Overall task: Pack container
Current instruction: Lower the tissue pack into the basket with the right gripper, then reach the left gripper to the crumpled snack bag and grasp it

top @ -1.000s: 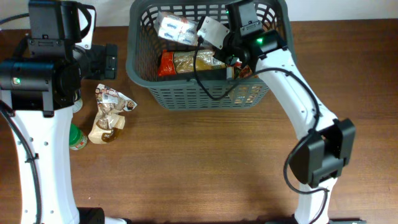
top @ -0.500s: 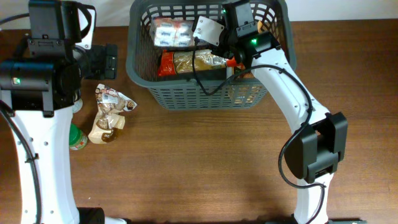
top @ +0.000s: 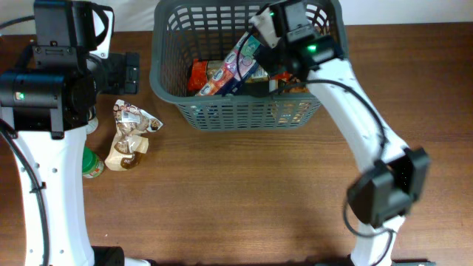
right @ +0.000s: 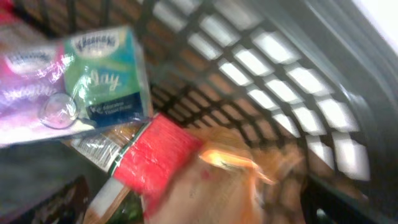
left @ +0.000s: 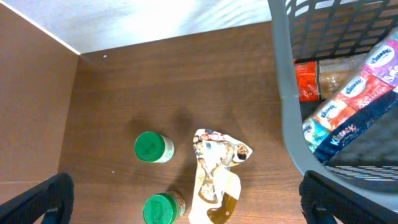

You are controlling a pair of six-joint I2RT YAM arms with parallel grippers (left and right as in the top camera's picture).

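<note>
The container [top: 168, 81], a dark grey lattice basket, stands at the back of the table. A pack of tissues [top: 238, 65] lies slantwise in it across a red packet [top: 198, 74] and other groceries. My right gripper [top: 264, 46] hangs open above the basket's inside. In the blurred right wrist view the pack of tissues [right: 93, 81] and the red packet [right: 158, 155] lie free below it, against the basket wall [right: 249, 62]. My left gripper [top: 130, 72] stands open left of the basket, with nothing between its fingers [left: 37, 202].
On the table left of the basket lie a crumpled snack bag [top: 129, 137] and two green-lidded jars [top: 92, 165]. The left wrist view shows the bag [left: 214, 180], two green-lidded jars [left: 153, 147] [left: 163, 208] and the basket rim [left: 286, 93]. The left arm's white links rise along the left edge.
My right gripper opened and let go of the pack of tissues, which dropped slantwise onto the packets in the basket. The left arm stayed still.
</note>
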